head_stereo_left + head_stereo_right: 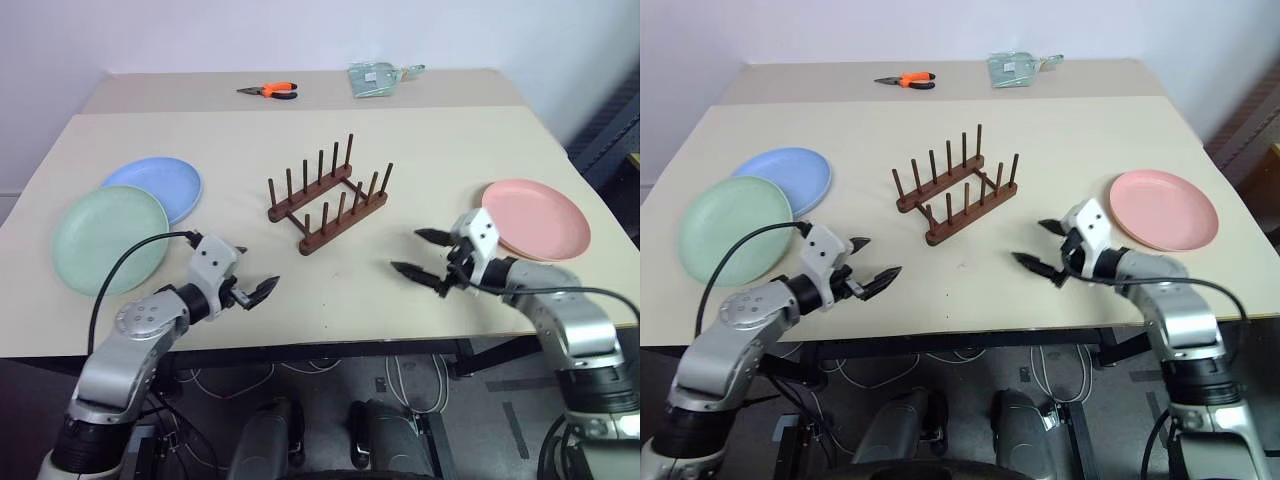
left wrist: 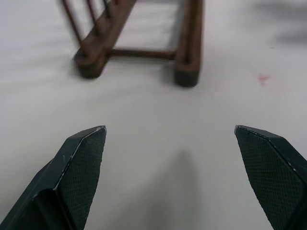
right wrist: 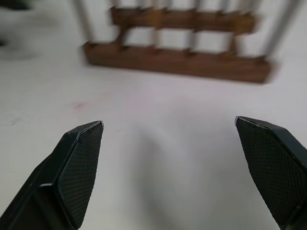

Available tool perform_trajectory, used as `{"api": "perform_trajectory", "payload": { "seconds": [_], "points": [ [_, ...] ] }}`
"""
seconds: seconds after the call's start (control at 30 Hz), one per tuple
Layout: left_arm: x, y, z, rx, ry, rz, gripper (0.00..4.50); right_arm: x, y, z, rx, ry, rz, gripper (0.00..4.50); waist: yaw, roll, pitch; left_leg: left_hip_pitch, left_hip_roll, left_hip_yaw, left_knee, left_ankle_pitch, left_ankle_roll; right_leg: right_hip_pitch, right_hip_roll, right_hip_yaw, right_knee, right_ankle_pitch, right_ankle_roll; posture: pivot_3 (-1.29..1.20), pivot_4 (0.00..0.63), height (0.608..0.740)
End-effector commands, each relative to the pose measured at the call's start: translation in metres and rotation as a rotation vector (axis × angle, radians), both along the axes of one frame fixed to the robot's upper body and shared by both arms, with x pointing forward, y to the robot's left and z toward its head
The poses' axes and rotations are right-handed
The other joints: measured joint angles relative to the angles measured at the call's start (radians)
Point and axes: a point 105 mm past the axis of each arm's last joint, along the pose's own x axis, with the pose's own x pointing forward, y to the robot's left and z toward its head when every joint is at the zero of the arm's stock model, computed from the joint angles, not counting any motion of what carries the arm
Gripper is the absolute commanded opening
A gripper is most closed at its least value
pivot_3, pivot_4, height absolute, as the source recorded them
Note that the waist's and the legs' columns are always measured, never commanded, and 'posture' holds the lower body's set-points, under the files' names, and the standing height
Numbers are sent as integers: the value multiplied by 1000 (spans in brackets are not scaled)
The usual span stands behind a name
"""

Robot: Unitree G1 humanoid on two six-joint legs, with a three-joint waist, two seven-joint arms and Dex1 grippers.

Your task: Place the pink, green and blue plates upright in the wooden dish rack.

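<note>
Beige table (image 1: 420, 150) w/ seam at back — white wall (image 1: 300, 30) behind.

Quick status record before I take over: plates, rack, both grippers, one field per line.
rack: wooden dish rack mid-table, no plates in it
pink plate: flat on the table, robot's right side
green plate: flat, left side, overlapping the blue plate behind it
left gripper: open, holding nothing, above the table near the green plate
right gripper: open, holding nothing, beside the pink plate
far edge: orange pliers
</note>
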Motion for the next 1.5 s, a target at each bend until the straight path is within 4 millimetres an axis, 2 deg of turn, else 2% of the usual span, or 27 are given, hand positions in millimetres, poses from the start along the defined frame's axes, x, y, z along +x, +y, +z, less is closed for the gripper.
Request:
{"api": "perform_trajectory", "payload": {
  "seconds": [0.03, 0.17, 0.3, 0.43, 0.53, 0.7, 0.73, 0.77, 0.87, 1.07, 1.2, 1.3, 1.33, 1.37, 1.4, 1.43, 1.5],
  "points": [
    [15, -11, -8, -5, 13, 34, 4403, -11, 13, 17, 13, -68, 19, 4500, 2, 0, 0, 0, 0, 0, 0, 0, 1, 0, 0, 0, 0, 0, 0, 0, 150, 740],
    [32, -22, -23, 12, 28, 20, 4403, -16, 12, 13, 4, -68, -23, 4500, 6, 0, 0, -1, 0, -1, 2, 1, 2, 0, 0, -1, 0, 0, 0, 0, 150, 740],
    [45, -48, -28, -9, 28, -78, 4403, -18, 13, 13, 17, -68, -37, 4500, 20, 0, 0, -2, 0, -1, 3, 0, 2, 0, 0, -2, 0, 0, 1, 0, 150, 740],
    [51, -64, -41, 49, 46, -155, 4403, -13, 13, 11, -2, -84, -43, 4500, 24, 0, 0, -2, -1, 0, 4, 0, 4, 1, 0, -2, 0, 0, 1, 0, 150, 740],
    [53, -69, -45, 60, 49, -178, 3672, -9, 13, 12, -3, -96, -49, 4500, 24, 0, -1, -2, -1, 0, 4, -1, 4, 1, -1, -2, 0, 0, 1, 0, 150, 740],
    [54, -72, -44, 30, 37, -180, 1221, -9, 13, 9, -17, -102, -45, 4500, 22, 0, -1, -1, -1, -1, 4, -1, 4, 2, -1, -2, 0, 1, 1, 0, 150, 740],
    [53, -73, -44, 29, 33, -183, 844, -9, 13, 8, -21, -102, -44, 4500, 22, 0, -1, -1, -1, -1, 4, -1, 4, 1, -1, -2, 0, 1, 1, 0, 150, 740],
    [53, -73, -43, 36, 27, -190, 765, -10, 12, 7, -25, -100, -45, 4500, 22, 0, -1, -1, -1, -1, 4, -1, 4, 1, -1, -2, 0, 1, 1, 0, 150, 740],
    [46, -80, -41, 65, -5, -279, 767, -14, 5, 3, -57, -83, -41, 4500, 22, 0, -1, -1, -1, -1, 4, -1, 4, 1, -1, -2, 0, 1, 1, 0, 150, 740],
    [38, -93, -31, 118, -37, -517, 767, -36, -13, -4, -122, 24, 28, 4500, 23, 0, -1, -2, -1, -1, 5, -1, 5, 2, -1, -3, -1, 1, 1, 0, 150, 740],
    [39, -93, -38, 193, -18, -648, 767, -35, -21, -4, -129, 19, -7, 4500, 23, 0, -1, -2, -1, -1, 5, -1, 5, 2, -1, -3, -1, 1, 1, 0, 150, 740],
    [46, -91, -38, 197, -7, -670, 767, -36, -22, -4, -126, 10, -23, 4500, 23, 0, -1, -2, -1, -2, 5, -1, 5, 1, -1, -4, -2, 1, 1, 0, 150, 740],
    [49, -89, -39, 204, -4, -666, 1800, -36, -22, -4, -126, 8, -27, 4500, 23, 0, -1, -2, -1, -2, 5, -1, 5, 2, -1, -4, -2, 1, 1, 0, 150, 740],
    [54, -86, -40, 221, -5, -642, 2140, -35, -24, -4, -127, 4, -41, 4500, 23, 0, -1, -3, -1, -2, 5, -1, 5, 2, -1, -4, -2, 1, 1, 0, 150, 740],
    [58, -80, -40, 231, 5, -610, 2718, -33, -28, -5, -131, 4, -69, 4500, 22, 0, -1, -3, -1, -2, 5, -1, 5, 2, -1, -4, -2, 1, 1, 0, 150, 740],
    [62, -72, -40, 233, 20, -570, 3060, -31, -33, -6, -141, 10, -100, 4500, 22, 0, -1, -3, -1, -2, 6, -1, 6, 2, -1, -4, -1, 1, 1, 0, 150, 740],
    [66, -58, -39, 237, 45, -506, 3060, -26, -44, -8, -164, 24, -154, 4500, 19, 0, -1, -3, -1, -2, 6, -1, 6, 2, -1, -4, -1, 1, 1, 0, 150, 740]
  ]
}}
